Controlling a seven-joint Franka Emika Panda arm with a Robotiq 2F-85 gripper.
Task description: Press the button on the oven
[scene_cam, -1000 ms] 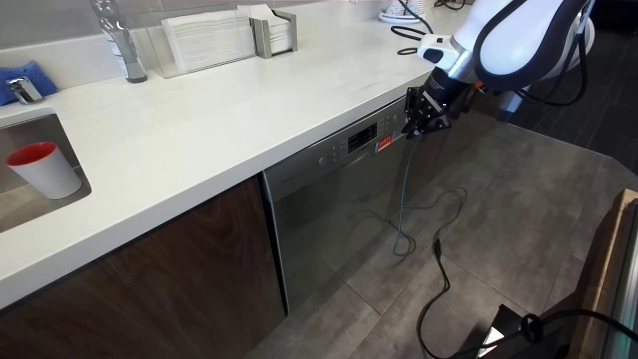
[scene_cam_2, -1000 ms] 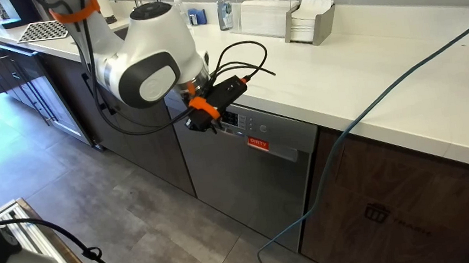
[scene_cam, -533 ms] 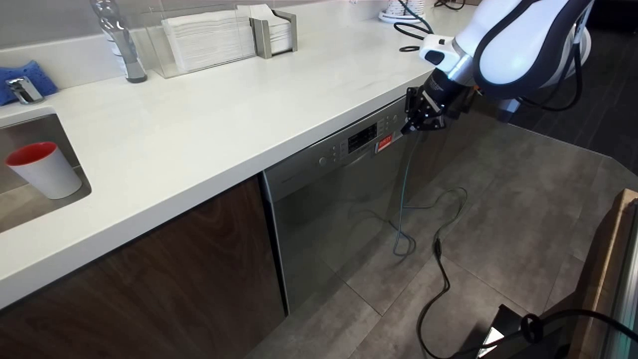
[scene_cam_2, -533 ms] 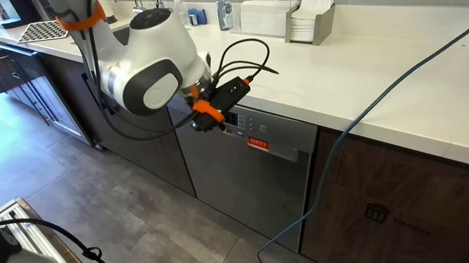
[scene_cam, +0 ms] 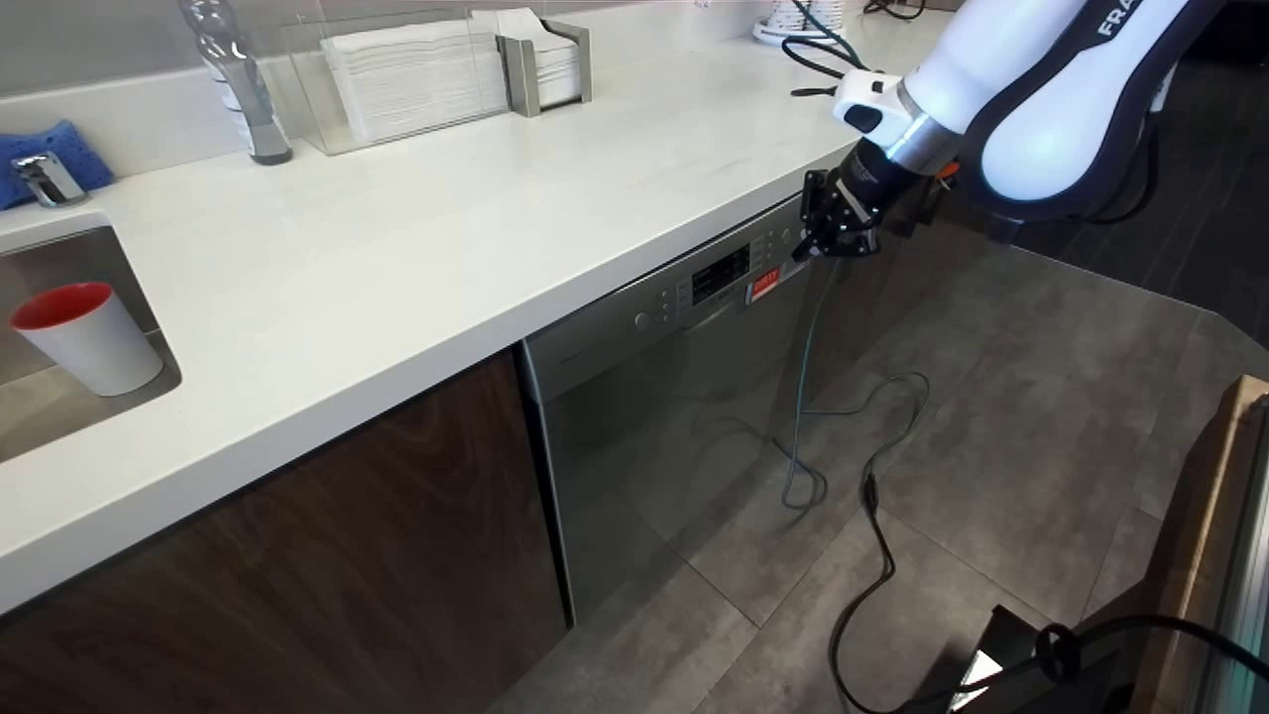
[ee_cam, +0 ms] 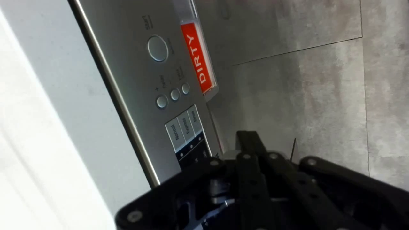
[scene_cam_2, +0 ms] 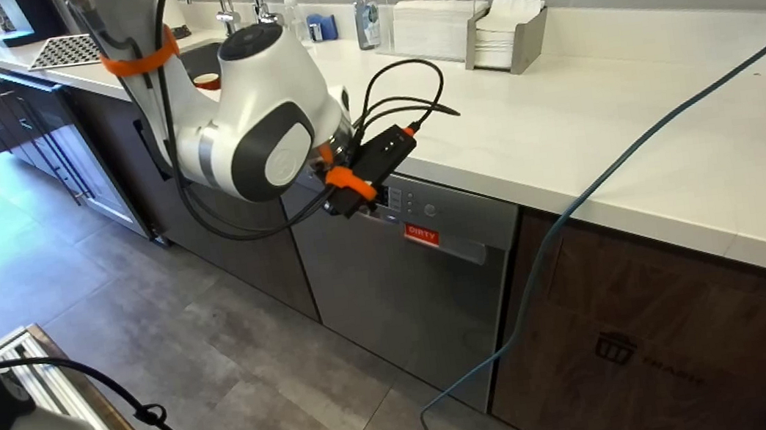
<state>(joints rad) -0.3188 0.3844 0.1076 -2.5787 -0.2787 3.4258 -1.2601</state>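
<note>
The dishwasher (scene_cam: 654,436) is a built-in appliance with a stainless-steel front under the counter. It also shows in an exterior view (scene_cam_2: 411,315). Its top strip has a dark display (scene_cam: 721,274). In the wrist view a large round Start button (ee_cam: 157,48), several smaller buttons (ee_cam: 162,101) and a display panel (ee_cam: 191,153) show. A red DIRTY sign (ee_cam: 196,57) is beside them. My gripper (ee_cam: 246,135) is shut with nothing between its fingertips. It hangs in front of the strip, its tips beside the display panel. In an exterior view the gripper (scene_cam: 801,253) is at the strip's far end.
The white counter edge (scene_cam: 397,397) overhangs the appliance. Wooden cabinet doors (scene_cam_2: 664,326) flank it. A blue-green cable (scene_cam_2: 544,260) hangs over the counter edge. A napkin holder (scene_cam: 545,69), a bottle (scene_cam_2: 366,10) and a red-and-white cup (scene_cam: 89,337) in the sink stand farther off.
The gripper has shifted slightly along the control strip toward the display and DIRTY sign in an exterior view. The upper arm has swung with it. The appliance looks unchanged.
</note>
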